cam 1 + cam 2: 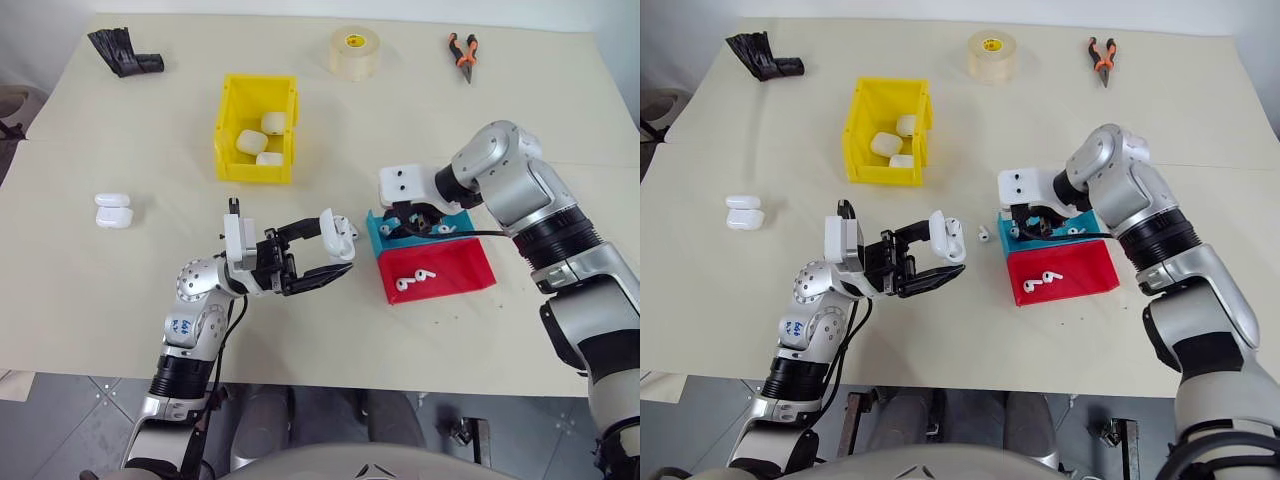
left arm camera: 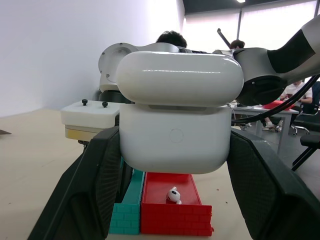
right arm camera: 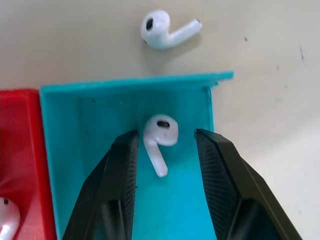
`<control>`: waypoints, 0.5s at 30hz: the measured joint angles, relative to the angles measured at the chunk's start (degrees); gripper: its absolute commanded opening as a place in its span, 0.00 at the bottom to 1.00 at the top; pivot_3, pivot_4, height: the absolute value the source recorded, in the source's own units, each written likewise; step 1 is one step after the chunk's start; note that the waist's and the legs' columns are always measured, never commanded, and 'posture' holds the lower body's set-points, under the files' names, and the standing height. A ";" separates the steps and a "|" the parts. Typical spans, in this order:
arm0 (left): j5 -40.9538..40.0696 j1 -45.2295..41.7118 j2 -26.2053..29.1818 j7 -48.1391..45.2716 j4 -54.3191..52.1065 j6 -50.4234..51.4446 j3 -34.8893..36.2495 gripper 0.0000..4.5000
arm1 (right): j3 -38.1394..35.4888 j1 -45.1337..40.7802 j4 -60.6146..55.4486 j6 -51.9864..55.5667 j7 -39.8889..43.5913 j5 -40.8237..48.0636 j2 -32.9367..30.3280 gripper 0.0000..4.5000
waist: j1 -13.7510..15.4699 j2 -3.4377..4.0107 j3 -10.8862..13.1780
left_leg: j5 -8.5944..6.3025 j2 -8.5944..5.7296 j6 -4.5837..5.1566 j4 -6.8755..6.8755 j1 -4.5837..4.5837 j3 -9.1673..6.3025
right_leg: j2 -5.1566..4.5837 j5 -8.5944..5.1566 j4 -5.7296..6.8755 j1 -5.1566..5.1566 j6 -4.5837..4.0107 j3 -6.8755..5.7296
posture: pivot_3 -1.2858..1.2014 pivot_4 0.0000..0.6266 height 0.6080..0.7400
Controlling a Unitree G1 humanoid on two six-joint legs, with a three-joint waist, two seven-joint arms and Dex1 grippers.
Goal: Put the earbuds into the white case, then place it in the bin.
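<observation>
Left arm bent low over the near part of the cream table (image 1: 100, 300), forearm rising from the front edge, wrist turned so the left tool (image 1: 335, 252) points toward the robot's right and slightly up. Its two black fingers (image 2: 100, 185) are clamped on the small rounded glossy white plastic case (image 2: 175, 145), lid flipped up, held clear of the table.

Right arm reaches in from the right, elbow high, wrist bent steeply down. Right tool (image 3: 162, 150) hangs over the low teal plastic tray (image 3: 90, 115), fingers apart, one tiny glossy white earbud (image 3: 160, 137) with a short stem lying between them on the tray floor; contact cannot be told. A second white earbud (image 3: 167, 29) lies on the table just outside the teal tray's wall. Two more white earbuds (image 1: 415, 279) rest in the red plastic tray (image 1: 460, 265) touching the teal one.

Bright yellow rectangular open-top plastic bin (image 1: 228, 125) stands farther back, well apart from both tools, with three white cases (image 1: 262, 140) inside. Another white case sits on the table to the left.
</observation>
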 measured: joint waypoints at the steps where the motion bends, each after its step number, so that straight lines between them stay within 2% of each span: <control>1: 0.00 0.00 0.00 0.04 0.00 0.00 0.00 0.62 | 0.00 0.00 0.00 -0.14 0.08 0.00 0.07 0.41 | 0.00 0.00 0.00 | 0.00 0.00 0.00 0.00 0.00 0.00 | 0.00 0.00 0.00 0.00 0.00 0.00 | 0.52 0.24 1.00; 10: 0.00 0.00 0.00 0.48 0.00 0.00 0.00 0.62 | -0.02 0.00 0.00 -1.04 0.27 -0.39 0.44 0.41 | 0.00 0.00 0.00 | 0.00 0.00 0.00 0.00 0.00 0.00 | 0.00 0.00 0.00 0.00 0.00 0.00 | 0.52 0.24 1.00; 14: 0.00 0.00 0.01 0.52 0.00 0.00 0.00 0.62 | -0.01 0.00 0.22 -1.99 0.34 -0.59 0.44 0.14 | 0.00 0.00 0.00 | 0.00 0.00 0.00 0.01 0.00 0.00 | 0.00 0.00 0.00 0.00 0.00 0.00 | 0.52 0.24 1.00; 15: 0.00 -0.01 0.00 0.53 -0.01 0.00 0.00 0.62 | -0.01 0.00 0.22 -2.12 0.35 -0.59 0.45 0.10 | 0.00 0.00 0.00 | 0.00 0.00 0.00 0.00 0.01 0.00 | 0.00 0.00 0.00 0.00 0.00 0.00 | 0.52 0.24 1.00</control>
